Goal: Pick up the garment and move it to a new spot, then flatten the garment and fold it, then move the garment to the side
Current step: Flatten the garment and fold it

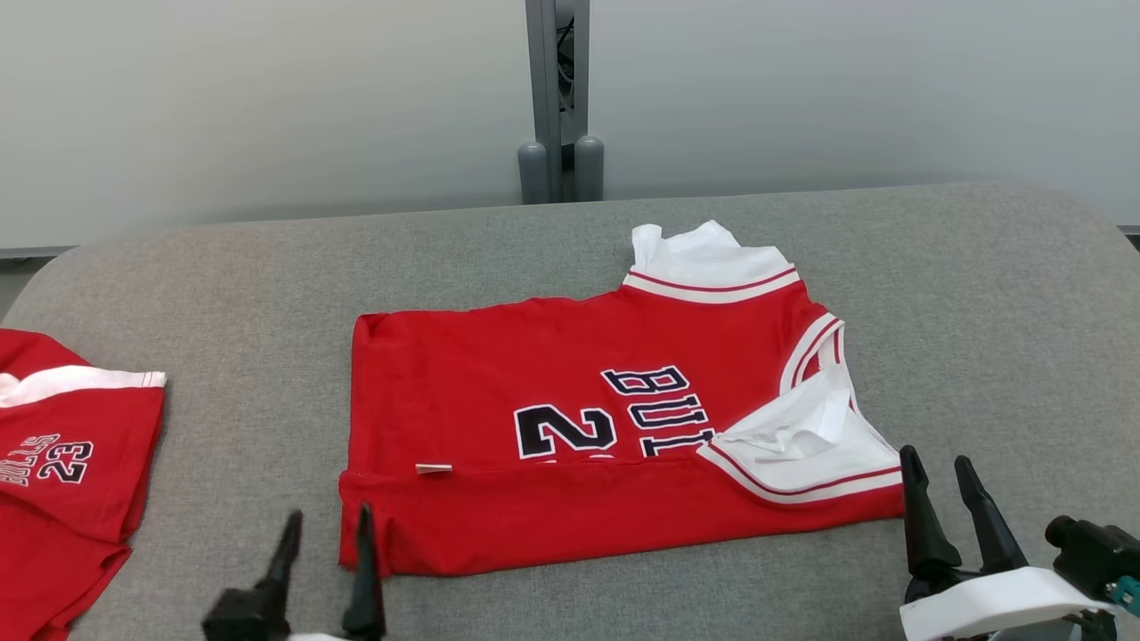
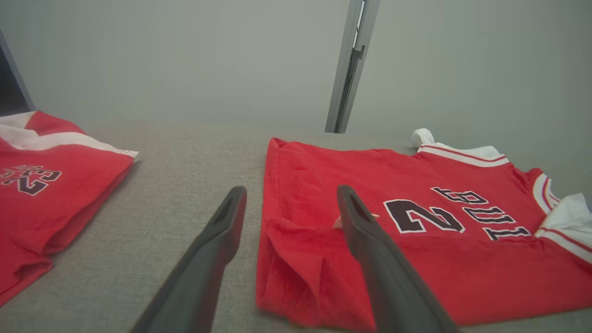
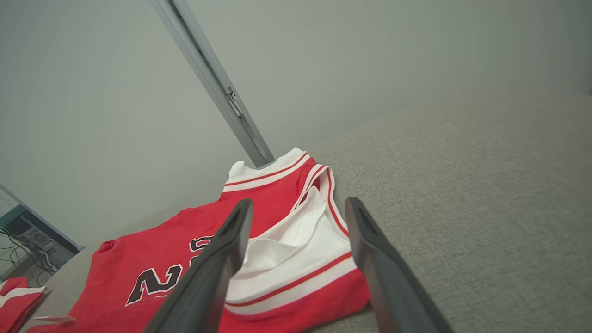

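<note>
Red garment [image 1: 499, 383] lies mid-tabletop [image 1: 980, 294], near edge folded over. Left end effector [image 1: 327, 525] spread wide, empty, straddling garment's near left corner. Right end effector [image 1: 935, 463] spread wide, empty, just beside near right corner. Second red jersey [image 1: 62, 445] at far left.

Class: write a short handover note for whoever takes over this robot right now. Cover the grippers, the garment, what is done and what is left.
Left gripper: open, at the near left corner of the red jersey, gripping nothing.
Right gripper: open, at its near right corner, beside the white sleeve.
Jersey: flat on the grey table; another jersey lies at the table's left end.
Done: flattened, near long edge folded over.
Left: finish folding, then move it aside.
</note>
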`<state>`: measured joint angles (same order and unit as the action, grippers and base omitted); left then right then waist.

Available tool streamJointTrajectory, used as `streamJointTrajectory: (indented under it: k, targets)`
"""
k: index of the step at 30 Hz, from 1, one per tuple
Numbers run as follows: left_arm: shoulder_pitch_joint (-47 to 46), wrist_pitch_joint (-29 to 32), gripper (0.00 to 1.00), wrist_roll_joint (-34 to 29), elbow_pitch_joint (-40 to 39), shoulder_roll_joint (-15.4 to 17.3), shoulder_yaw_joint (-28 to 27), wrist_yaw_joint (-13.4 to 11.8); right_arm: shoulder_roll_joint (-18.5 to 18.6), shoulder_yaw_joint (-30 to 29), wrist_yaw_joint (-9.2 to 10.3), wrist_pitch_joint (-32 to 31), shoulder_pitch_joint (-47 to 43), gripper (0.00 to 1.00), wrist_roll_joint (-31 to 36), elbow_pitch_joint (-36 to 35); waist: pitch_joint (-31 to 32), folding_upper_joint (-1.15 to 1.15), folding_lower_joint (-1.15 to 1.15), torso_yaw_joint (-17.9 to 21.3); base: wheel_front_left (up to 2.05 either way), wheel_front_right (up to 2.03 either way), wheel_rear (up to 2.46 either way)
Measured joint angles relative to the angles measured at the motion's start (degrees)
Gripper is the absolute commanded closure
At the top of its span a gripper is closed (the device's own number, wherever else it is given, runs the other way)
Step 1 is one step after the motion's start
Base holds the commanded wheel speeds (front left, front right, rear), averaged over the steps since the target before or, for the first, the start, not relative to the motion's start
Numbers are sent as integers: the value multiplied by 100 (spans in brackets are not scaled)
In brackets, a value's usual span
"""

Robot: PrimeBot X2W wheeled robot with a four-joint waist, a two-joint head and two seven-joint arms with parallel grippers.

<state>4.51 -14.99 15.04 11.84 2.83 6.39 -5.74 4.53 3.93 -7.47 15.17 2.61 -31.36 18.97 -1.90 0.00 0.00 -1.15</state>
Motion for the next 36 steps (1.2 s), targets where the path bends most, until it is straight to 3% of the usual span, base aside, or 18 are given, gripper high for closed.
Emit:
streamJointTrajectory:
  k: [6,15,23,32,36]
  targets:
    - [-8,1,0,-12,1061,-3,368,66,-33,-1,-1,0,4,0,-46,51,-31,0,0,38,0,0,0]
    - [-481,1,0,321,2071,-4,572,-213,-41,31,-1,0,39,0,-133,133,-61,0,0,113,0,0,0]
    - [-799,1,0,265,2604,-3,420,-503,-38,22,0,0,68,0,-276,177,-131,0,0,163,0,0,0]
    - [-962,-14,0,143,2886,66,292,-553,-34,-21,0,0,98,0,-412,186,-162,0,0,119,0,0,0]
    - [-976,-15,0,-55,2924,185,305,-704,-36,-44,-1,0,99,0,-437,208,-154,0,0,91,0,0,0]
